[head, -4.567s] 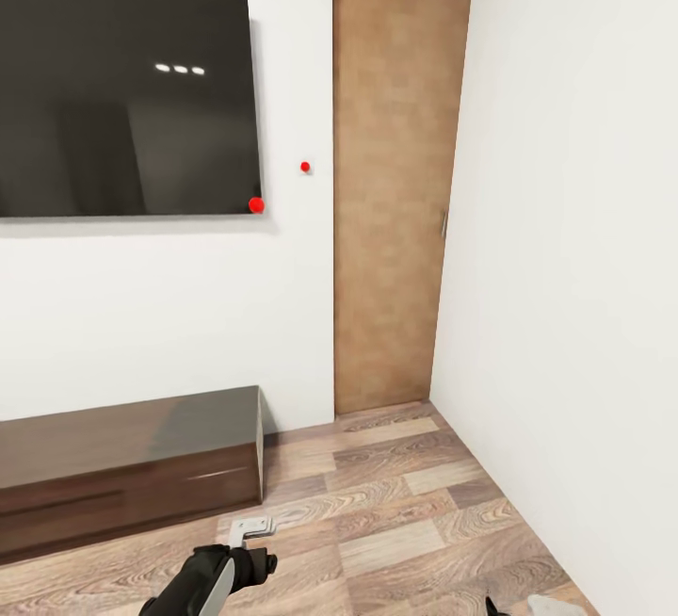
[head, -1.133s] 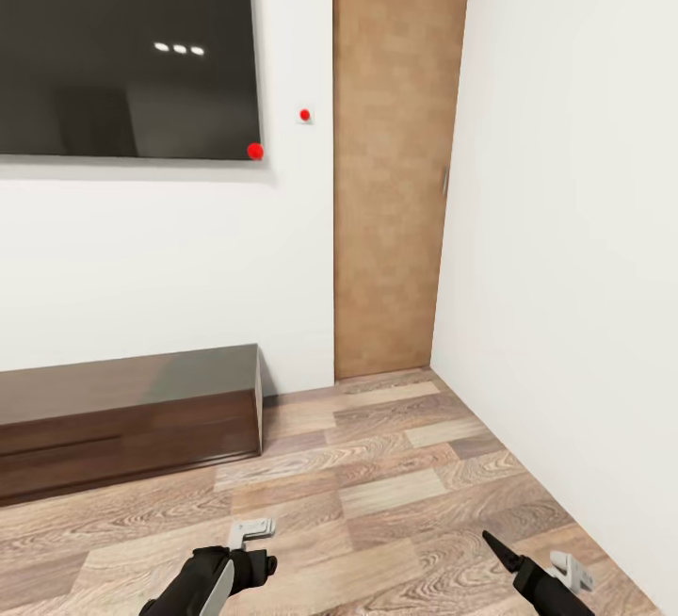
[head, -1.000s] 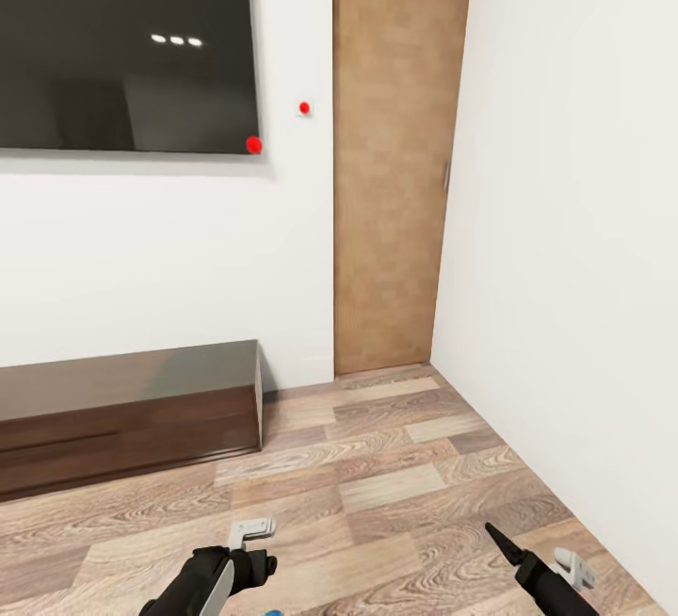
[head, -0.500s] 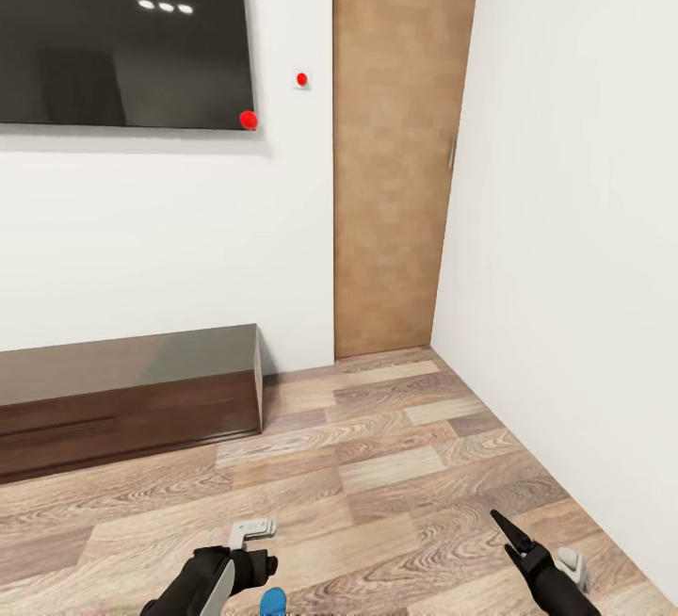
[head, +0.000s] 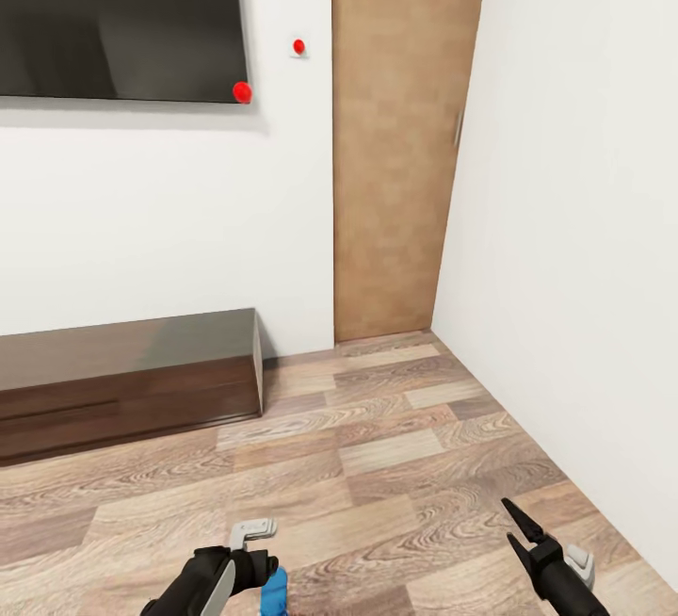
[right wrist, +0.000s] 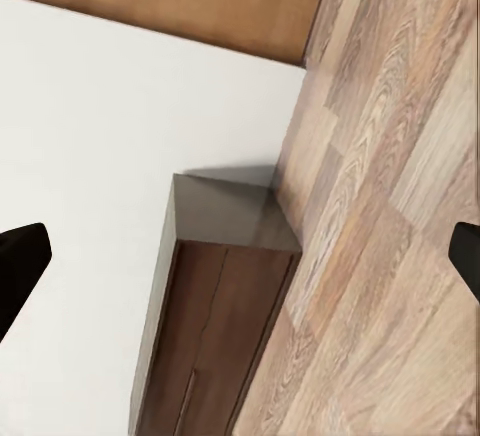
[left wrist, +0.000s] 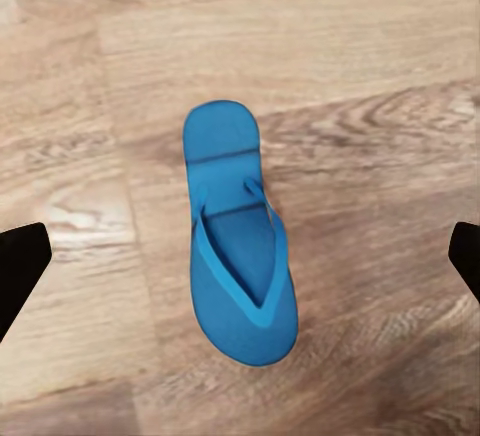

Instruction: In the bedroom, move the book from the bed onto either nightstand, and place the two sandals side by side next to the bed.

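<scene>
Wall-mounted TV [head: 118, 18]; long dark bench [head: 127, 380]

head: forward-down, room corner | left wrist: floor [left wrist: 380, 76], probably close | right wrist: bench, wall, floor, farther off

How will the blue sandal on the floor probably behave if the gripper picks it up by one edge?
The sandal looks thin-soled and flat, so it is probably light and may bend or droop when lifted by an edge. Lying flat on the wood floor, it should slide, not roll or tip. Its thin straps look soft and might give if pinched.

Home bedroom: wall-mounted TV [head: 118, 18], low bench [head: 127, 380], brown door [head: 400, 136].
</scene>
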